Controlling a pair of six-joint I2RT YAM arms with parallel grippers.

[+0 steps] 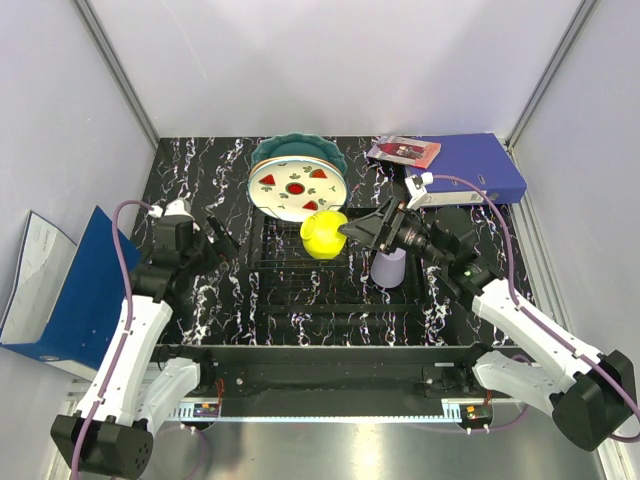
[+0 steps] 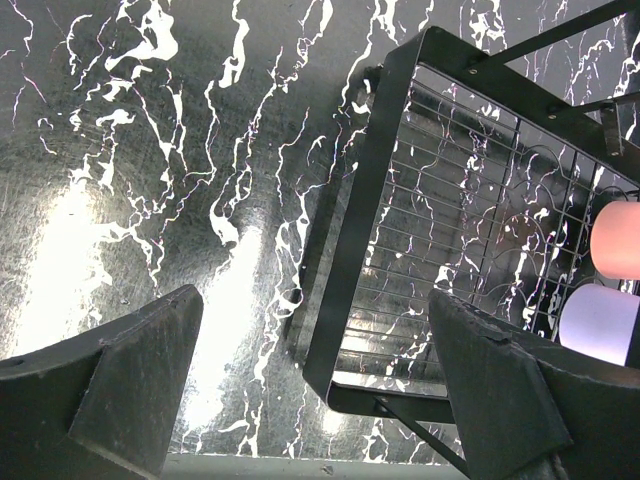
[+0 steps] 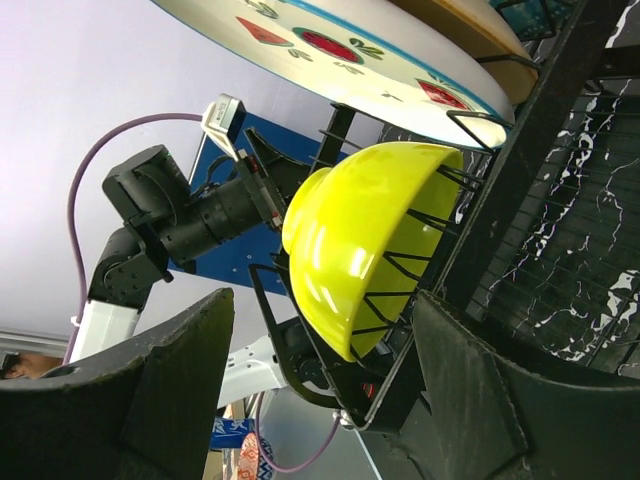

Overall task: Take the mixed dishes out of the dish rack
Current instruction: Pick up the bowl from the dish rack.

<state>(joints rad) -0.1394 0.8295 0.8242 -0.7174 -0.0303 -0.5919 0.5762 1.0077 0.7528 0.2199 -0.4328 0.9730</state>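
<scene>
— Black veined table (image 1: pixel 200 170), white walls on three sides. Where is the bowl?

— Bowl (image 3: pixel 355 240) stands on edge between the rack's (image 3: pixel 520 190) dividers. Its rounded back faces away from the right gripper (image 1: pixel 352 230), and the plate (image 3: pixel 350 50) leans just behind it.

— Is anything gripped?

— No. The right jaws are spread with the bowl just ahead of them. The left gripper (image 1: pixel 222 238) hangs over bare table beside the rack's left end, jaws wide and empty.

— So the grab is the step in hand. How to do it well?

— Ease forward until the jaws straddle the rim, one finger inside and one on the back. A squeeze on the round back alone would likely slip. Then lift straight up clear of the wires before swinging away, so the plate is not knocked.

— Anything else close?

— A cup (image 1: pixel 388 268) stands right under the right wrist. I can't tell from above whether it stands inside the rack. Keep the wrist high.
</scene>
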